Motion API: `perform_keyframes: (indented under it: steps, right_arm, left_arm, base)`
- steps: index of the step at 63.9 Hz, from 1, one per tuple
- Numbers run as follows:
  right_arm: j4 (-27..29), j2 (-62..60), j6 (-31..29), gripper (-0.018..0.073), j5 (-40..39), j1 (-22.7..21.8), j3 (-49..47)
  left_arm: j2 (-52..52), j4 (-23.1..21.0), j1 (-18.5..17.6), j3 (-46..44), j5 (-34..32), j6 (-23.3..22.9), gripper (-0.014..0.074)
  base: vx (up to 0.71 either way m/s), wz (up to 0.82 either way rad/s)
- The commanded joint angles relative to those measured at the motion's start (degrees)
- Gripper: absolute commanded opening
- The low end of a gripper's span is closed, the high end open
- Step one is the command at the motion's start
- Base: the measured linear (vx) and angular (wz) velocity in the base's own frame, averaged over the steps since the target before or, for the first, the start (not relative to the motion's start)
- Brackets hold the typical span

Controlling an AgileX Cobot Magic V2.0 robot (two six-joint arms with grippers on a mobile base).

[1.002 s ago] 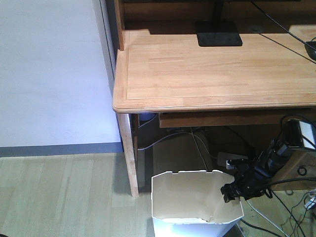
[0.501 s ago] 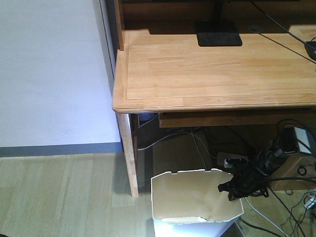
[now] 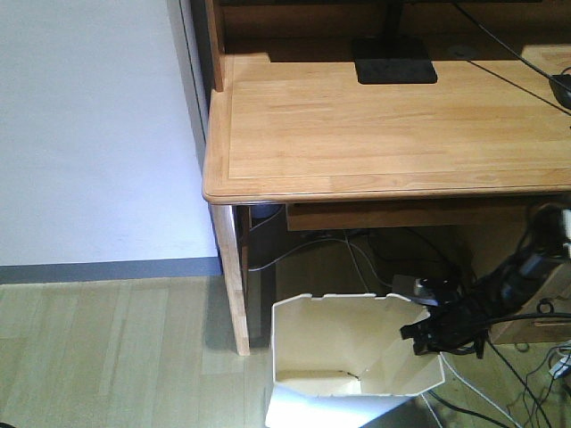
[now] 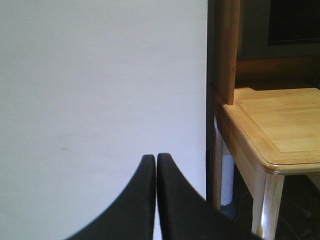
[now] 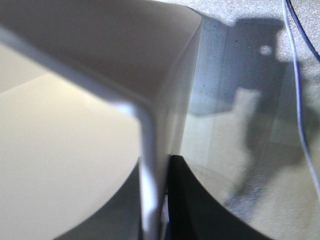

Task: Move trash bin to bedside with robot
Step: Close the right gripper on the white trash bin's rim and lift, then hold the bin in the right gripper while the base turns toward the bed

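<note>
The trash bin (image 3: pixel 343 352) sits on the floor below the desk (image 3: pixel 384 125) and has tipped and risen since a second ago. The right gripper (image 3: pixel 426 337), pinching its rim at 3 o'clock, seems to be lifting it. The left gripper (image 4: pixel 156 159) is closed and empty. A desk leg (image 3: pixel 236 285) stands at 10 o'clock and floor cables (image 3: pixel 459 408) lie at 4 o'clock. No bed is visible.

Bright, even light on desk (image 3: pixel 375 125), dim beneath; right wrist view blurry w/ soft shadows
</note>
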Motion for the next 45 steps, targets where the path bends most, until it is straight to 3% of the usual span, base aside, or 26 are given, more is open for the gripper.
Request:
perform_keyframes:
  steps: [1,9,19,30,45]
  right_arm:
    - [4.6,-8.7,-5.0,-0.0006,10.2,-4.0,4.2]
    - [4.2,-14.3,-9.8,-0.0005,15.1,-9.4,9.9]
    - [3.6,-22.5,-11.5,-0.0005,20.0,-14.0,17.9]
    - [2.6,-30.6,-15.8,-0.0005,19.7,-13.8,26.2]
    - [2.6,-35.7,-16.0,-0.0005,23.3,-13.3,30.2]
  left_arm:
    - [-0.3,-0.1,-0.2,-1.4,-4.2,-0.3,-0.0006]
    - [-0.3,-0.1,-0.2,-1.4,-4.2,-0.3,-0.0006]
    - [-0.3,-0.1,-0.2,-1.4,-4.2,-0.3,-0.0006]
    - [-0.3,-0.1,-0.2,-1.4,-4.2,-0.3,-0.0006]
    - [-0.3,-0.1,-0.2,-1.4,-4.2,-0.3,-0.0006]
  base:
    - [0.00,0.00]
    - [0.00,0.00]
    - [0.00,0.00]
    - [0.00,0.00]
    - [0.00,0.00]
